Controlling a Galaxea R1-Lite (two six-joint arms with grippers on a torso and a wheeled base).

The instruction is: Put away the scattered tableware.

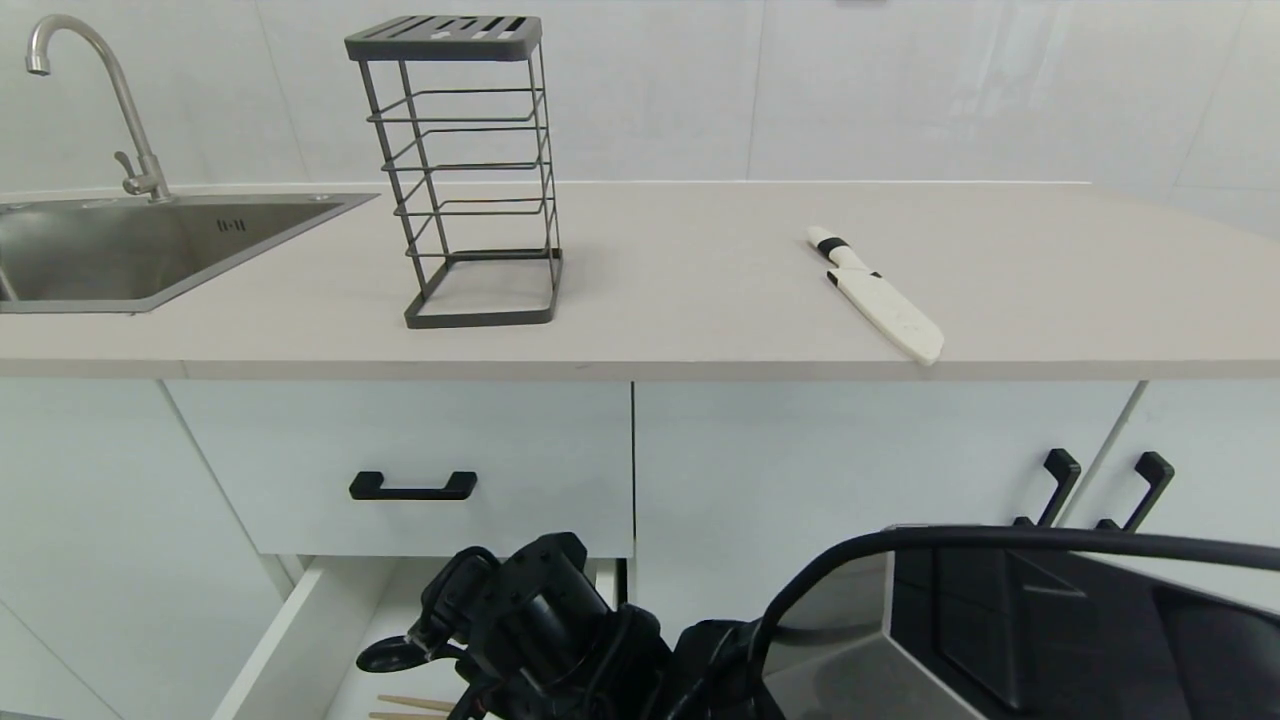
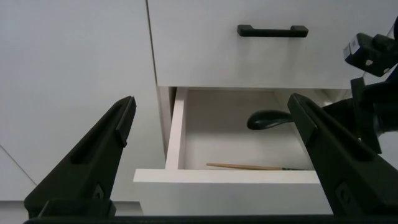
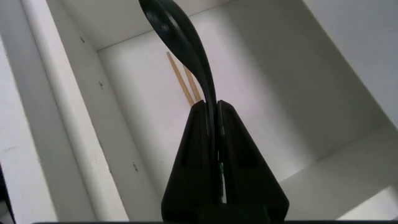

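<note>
1. Over the open drawer, my right gripper has its jaws pinched shut on the handle of a black spoon; the bowl juts out ahead, I judge so it can be laid down beside the wooden chopsticks on the drawer floor.
2. My left gripper faces the drawer front, jaws spread wide and holding nothing; I judge it parked there to leave the drawer mouth free.
3. On the worktop, a white knife lies at 3 o'clock from the wire knife rack, near the front edge; I take it as not yet put away.
4. Hard to make out: whether the spoon touches the drawer floor I cannot tell; the jaws cover the handle's end; the spoon hides part of the chopsticks; the drawer's near corner is cut off in the head view.
</note>
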